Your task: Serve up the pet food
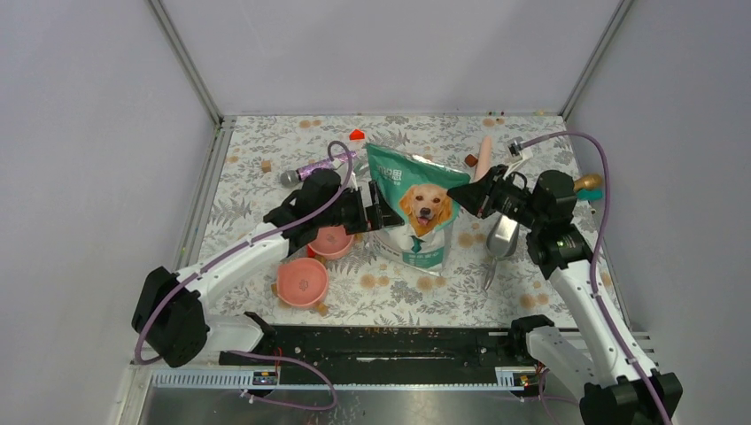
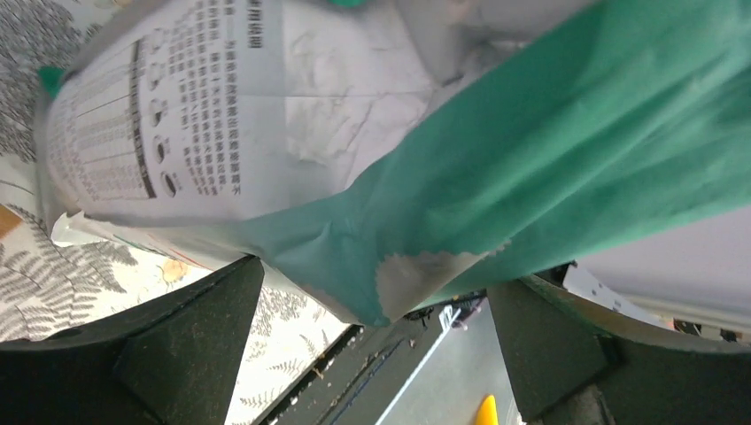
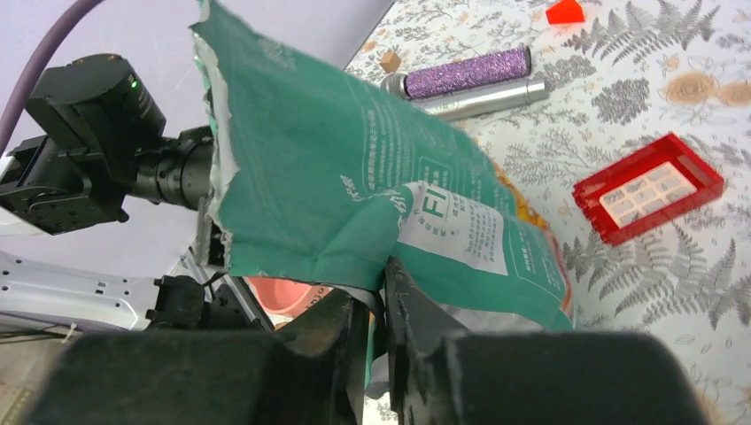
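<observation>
Teal-and-silver foil identifies the pouch (image 1: 416, 211), which stands upright near the middle of the surface (image 1: 398, 292). The pet food itself is not visible in any view; I judge that it is inside the pouch.

Step in hand: securing the pouch for opening or pouring. Nothing has been served yet, as both pink bowls (image 1: 302, 281), just left of the pouch, show no pellets.

Right tool (image 3: 383, 274): the fingers are drawn nearly together, with a fold of the pouch's upper right edge pinched between them. I read this as a clamp on the foil.

Left tool (image 2: 372, 305): the fingers are spread fully apart. The left edge of the pouch hangs in the gap, and neither finger touches it.

Next move, as I judge it: close the left tool on that side, so that both tools carry the pouch. Then tip its torn mouth toward the nearer bowl. The foil is thin and creased, so a shallow pinch may slip. The pouch may also sag or topple once lifted.
</observation>
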Action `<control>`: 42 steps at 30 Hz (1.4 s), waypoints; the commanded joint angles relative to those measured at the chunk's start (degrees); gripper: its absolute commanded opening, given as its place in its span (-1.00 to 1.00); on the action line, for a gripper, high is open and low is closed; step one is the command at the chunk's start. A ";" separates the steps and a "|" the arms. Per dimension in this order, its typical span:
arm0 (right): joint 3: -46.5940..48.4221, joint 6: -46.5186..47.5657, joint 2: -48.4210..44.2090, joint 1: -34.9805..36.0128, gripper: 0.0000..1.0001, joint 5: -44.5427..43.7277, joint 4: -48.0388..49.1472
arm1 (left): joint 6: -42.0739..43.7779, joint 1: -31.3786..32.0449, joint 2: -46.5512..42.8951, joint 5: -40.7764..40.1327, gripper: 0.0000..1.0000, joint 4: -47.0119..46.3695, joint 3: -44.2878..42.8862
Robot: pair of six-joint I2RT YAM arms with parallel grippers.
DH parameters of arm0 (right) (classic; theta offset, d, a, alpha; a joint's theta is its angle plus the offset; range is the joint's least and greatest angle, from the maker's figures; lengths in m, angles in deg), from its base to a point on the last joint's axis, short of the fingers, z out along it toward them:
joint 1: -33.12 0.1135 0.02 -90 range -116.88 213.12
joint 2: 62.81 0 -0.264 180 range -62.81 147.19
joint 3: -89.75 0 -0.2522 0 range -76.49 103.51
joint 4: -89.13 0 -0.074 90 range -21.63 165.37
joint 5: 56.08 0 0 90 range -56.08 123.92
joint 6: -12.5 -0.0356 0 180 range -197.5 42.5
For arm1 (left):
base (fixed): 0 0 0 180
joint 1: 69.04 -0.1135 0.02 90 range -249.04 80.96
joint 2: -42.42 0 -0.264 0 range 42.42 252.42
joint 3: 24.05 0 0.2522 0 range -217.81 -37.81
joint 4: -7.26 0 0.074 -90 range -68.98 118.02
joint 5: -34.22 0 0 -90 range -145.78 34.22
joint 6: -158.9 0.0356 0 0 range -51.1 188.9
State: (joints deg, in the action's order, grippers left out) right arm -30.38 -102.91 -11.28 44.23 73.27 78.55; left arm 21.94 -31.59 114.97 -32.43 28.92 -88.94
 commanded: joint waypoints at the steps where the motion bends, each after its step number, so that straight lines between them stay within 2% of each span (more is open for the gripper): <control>1: -0.20 -6.76 -6.16 4.19 -0.92 -5.62 -4.48 | -0.39 0.17 4.50 -4.44 0.96 -4.90 -7.27; 2: -0.15 -8.43 -7.18 5.23 -1.00 -7.69 -5.91 | -0.17 0.17 5.81 -5.08 0.96 -4.07 -8.88; 9: 0.28 -23.93 -9.83 15.79 -1.00 -24.55 -10.77 | 0.02 0.00 14.04 -5.14 0.96 -0.68 -19.54; 14: 1.51 -32.10 -9.57 26.21 -0.99 -39.54 -10.28 | 1.02 -0.06 15.69 -4.71 0.95 -1.39 -20.72; 16: 2.42 -32.52 -8.67 30.07 -0.86 -44.98 -9.38 | 0.99 -0.01 15.70 -4.27 0.95 -1.55 -20.50; 21: 5.21 -29.55 -5.17 35.79 -0.83 -49.84 -7.63 | 1.09 -0.03 14.37 -2.88 0.95 -2.25 -18.81; 23: 6.38 -27.71 -4.89 35.82 -0.69 -51.17 -11.16 | 1.61 -0.02 13.25 -2.04 0.95 -2.24 -17.42; 25: 7.42 -24.64 -5.70 35.82 -0.46 -52.21 -14.37 | 2.15 -0.01 12.02 -1.39 0.95 -2.69 -15.62; 27: 8.71 -20.62 -7.05 35.82 -0.08 -54.06 -18.72 | 2.49 -0.07 10.68 -1.04 0.95 -2.92 -13.91; 29: 11.14 -15.60 -7.65 35.82 0.42 -57.74 -24.89 | 2.79 -0.06 9.89 -0.77 0.95 -3.21 -12.66; 32: 18.37 -9.17 -5.43 35.82 0.95 -62.31 -35.72 | 2.59 0.01 10.16 -0.44 0.95 -3.40 -12.18; 39: 36.53 2.80 6.16 35.49 0.99 -65.21 -48.29 | 2.57 0.01 10.96 1.35 0.95 -2.62 -12.52; 42: 45.00 6.20 12.28 32.21 0.99 -63.68 -51.17 | 2.77 0.06 10.35 1.05 0.95 -2.29 -12.35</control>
State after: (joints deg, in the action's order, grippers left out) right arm 5.62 -105.18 -5.73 79.42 11.26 34.68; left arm 24.08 -32.33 126.78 -34.57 28.61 -101.40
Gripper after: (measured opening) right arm 0.993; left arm 0.977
